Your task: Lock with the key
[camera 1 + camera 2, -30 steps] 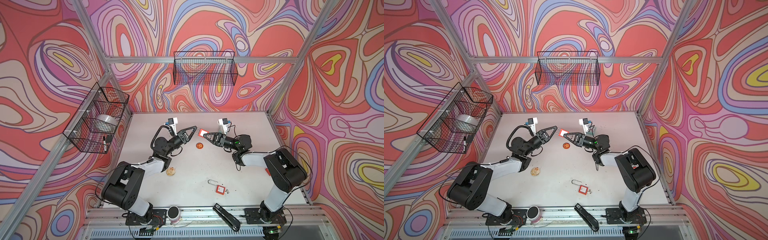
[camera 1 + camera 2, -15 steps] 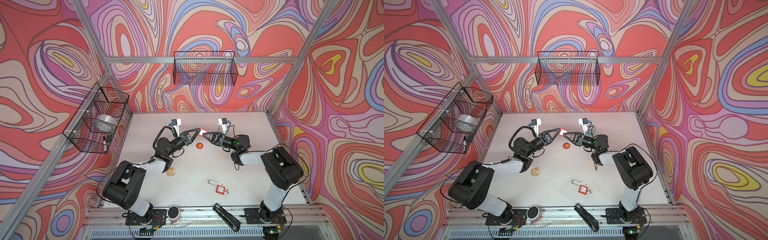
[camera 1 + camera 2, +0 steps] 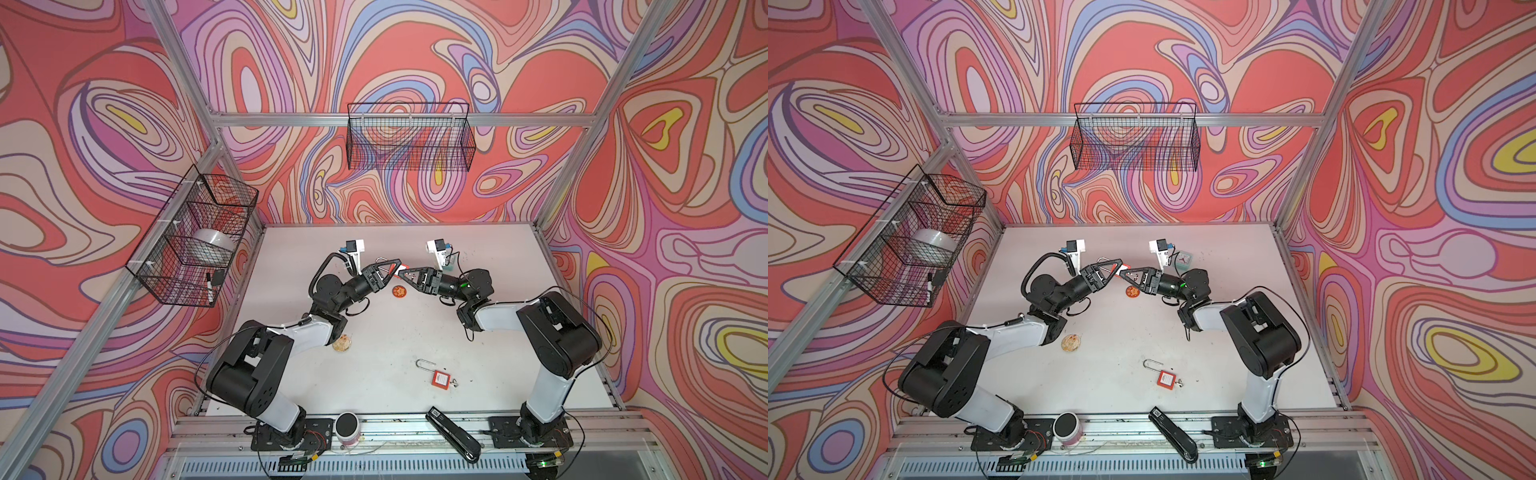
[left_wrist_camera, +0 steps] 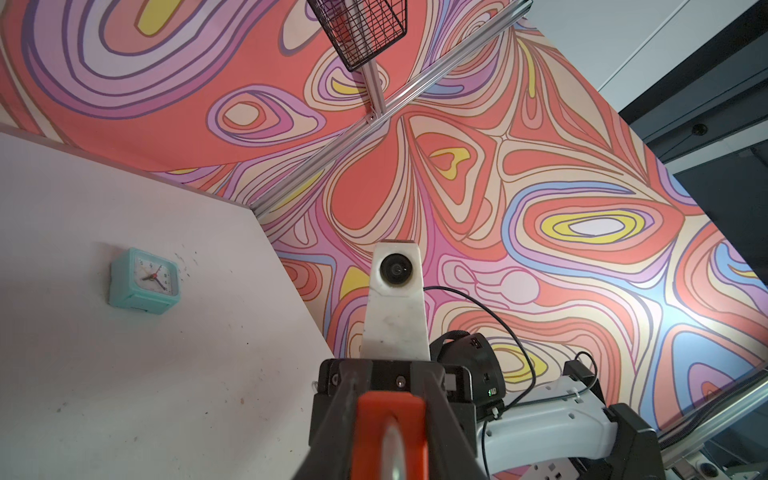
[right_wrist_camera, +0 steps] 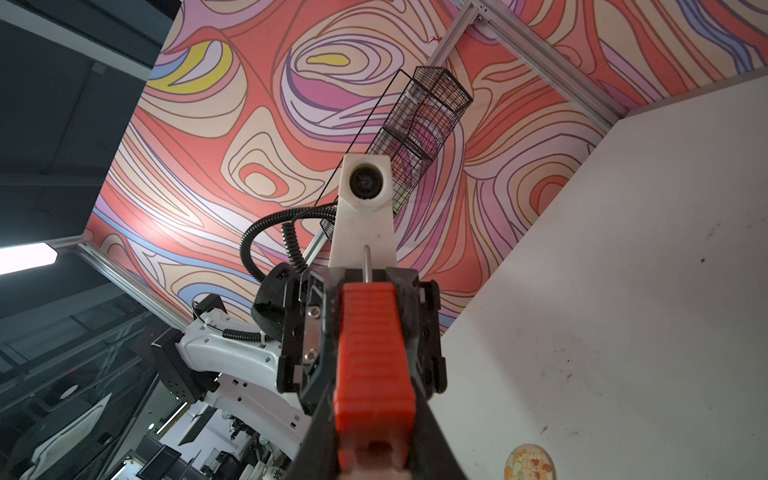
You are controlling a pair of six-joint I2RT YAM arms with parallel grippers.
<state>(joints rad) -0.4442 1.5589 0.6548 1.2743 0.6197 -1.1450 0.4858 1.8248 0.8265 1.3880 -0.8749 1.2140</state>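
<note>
Found right pincer (image 3: 407, 275) clamped on body of red padlock (image 5: 374, 365), holding it clear of surface (image 3: 374, 386), toward 12 o'clock of centre in both top views. Found left pincer (image 3: 397, 266) set nose to nose with right one, tips at shackle (image 5: 366, 259) end of same padlock. Observed jaws drawn close there; could not tell whether gripping shackle or merely flanking it. Saw shackle edge-on from right wrist view, pointing away toward left arm; could not determine whether seated in body or sprung. Made out no key on held padlock.

Noted second red padlock (image 3: 441, 377) lying flat on surface at 5 o'clock, well apart from both pincers, with small metal piece (image 3: 456, 382) at its base. Possibly a key; too small to confirm.

Judged step in hand: handing padlock over from right pincer to left. Judged next move to call for firm hold on padlock by left pincer and opening and backing away by right, without twist. Flagged risk: padlock slipping in jaws under off-axis load.
</note>
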